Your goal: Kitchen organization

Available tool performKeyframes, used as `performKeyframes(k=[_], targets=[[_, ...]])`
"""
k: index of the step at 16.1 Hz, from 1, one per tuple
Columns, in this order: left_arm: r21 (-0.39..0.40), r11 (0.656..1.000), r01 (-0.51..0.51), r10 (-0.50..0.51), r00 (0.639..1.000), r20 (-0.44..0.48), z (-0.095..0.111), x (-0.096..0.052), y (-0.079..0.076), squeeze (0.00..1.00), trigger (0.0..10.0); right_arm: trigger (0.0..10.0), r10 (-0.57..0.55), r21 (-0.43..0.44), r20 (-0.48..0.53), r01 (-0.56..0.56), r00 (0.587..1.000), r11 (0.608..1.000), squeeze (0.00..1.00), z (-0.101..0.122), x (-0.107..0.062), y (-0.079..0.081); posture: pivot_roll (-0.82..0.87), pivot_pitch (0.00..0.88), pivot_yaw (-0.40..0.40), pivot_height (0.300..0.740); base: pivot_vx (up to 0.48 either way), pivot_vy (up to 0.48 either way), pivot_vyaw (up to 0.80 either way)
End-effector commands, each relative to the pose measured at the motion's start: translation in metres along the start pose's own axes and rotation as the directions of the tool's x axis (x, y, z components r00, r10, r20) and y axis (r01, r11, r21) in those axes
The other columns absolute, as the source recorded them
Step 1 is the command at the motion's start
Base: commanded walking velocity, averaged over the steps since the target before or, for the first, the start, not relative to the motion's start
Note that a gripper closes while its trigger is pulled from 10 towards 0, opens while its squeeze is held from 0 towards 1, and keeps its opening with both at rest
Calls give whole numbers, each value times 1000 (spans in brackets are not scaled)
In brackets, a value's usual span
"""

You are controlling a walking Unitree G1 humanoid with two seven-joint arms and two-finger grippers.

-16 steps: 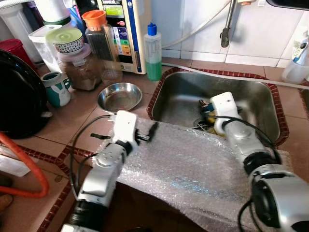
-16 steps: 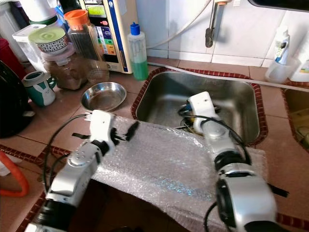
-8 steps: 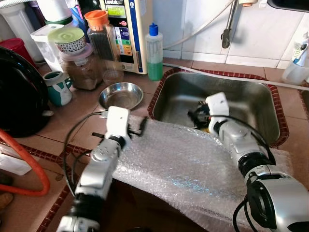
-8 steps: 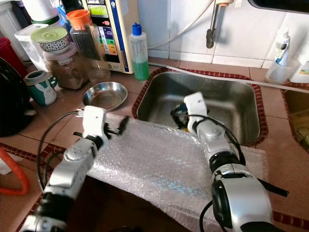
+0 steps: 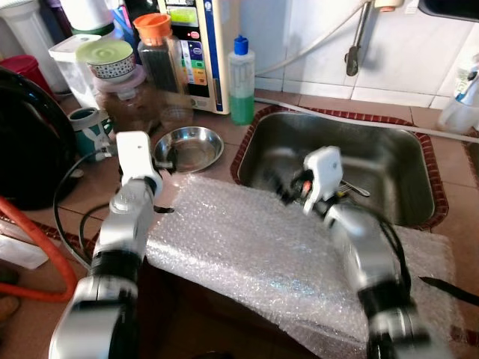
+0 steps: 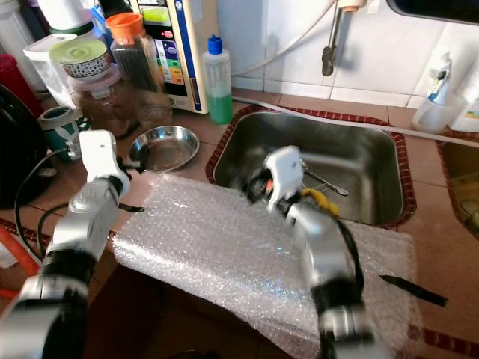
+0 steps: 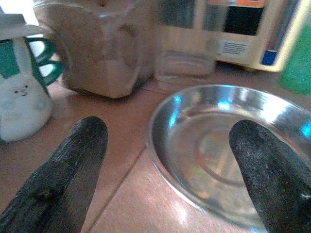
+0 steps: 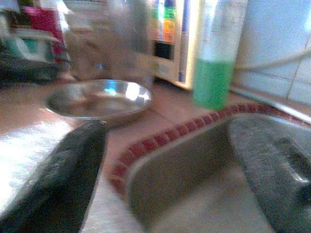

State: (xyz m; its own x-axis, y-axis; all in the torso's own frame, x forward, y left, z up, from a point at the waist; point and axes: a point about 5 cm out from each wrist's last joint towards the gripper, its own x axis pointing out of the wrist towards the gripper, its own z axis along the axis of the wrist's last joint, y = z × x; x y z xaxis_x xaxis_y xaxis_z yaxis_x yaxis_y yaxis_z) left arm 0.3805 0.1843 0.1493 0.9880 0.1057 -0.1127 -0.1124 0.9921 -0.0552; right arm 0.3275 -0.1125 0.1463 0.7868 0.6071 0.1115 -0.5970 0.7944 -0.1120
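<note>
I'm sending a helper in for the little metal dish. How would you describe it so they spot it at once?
Start at the sink set in the tiled counter. Just off its left rim, in front of the brown jar, sits the dish. It is the one shallow, shiny, empty steel bowl there; its neighbours are tall jars, a bottle and a bunny mug.
</note>
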Motion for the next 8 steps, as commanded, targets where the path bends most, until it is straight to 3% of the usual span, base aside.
performKeyframes(k=[1, 3, 7, 8], targets=[[-14, 999, -33, 33, 999, -3, 4, 4, 4, 0, 10000, 10000, 72, 5, 52, -72, 996, 997, 0, 16, 3, 12, 22, 37, 108, 740, 0, 0, 0], [-56, 996, -63, 59, 996, -65, 1, 9, 6, 0, 10000, 10000, 179, 31, 85, -182, 980, 983, 0, 29, -5, 35, 2, 43, 121, 740, 0, 0, 0], [-155, 984, -90, 52, 971, -233, -12, 13, -1, 0, 10000, 10000, 178, -20, 50, -177, 983, 984, 0, 34, -15, 43, -29, 51, 152, 740, 0, 0, 0], [-155, 983, -94, 55, 970, -237, -12, 14, -1, 0, 10000, 10000, 179, -19, 48, -178, 983, 984, 0, 34, -15, 44, -30, 50, 154, 740, 0, 0, 0]])
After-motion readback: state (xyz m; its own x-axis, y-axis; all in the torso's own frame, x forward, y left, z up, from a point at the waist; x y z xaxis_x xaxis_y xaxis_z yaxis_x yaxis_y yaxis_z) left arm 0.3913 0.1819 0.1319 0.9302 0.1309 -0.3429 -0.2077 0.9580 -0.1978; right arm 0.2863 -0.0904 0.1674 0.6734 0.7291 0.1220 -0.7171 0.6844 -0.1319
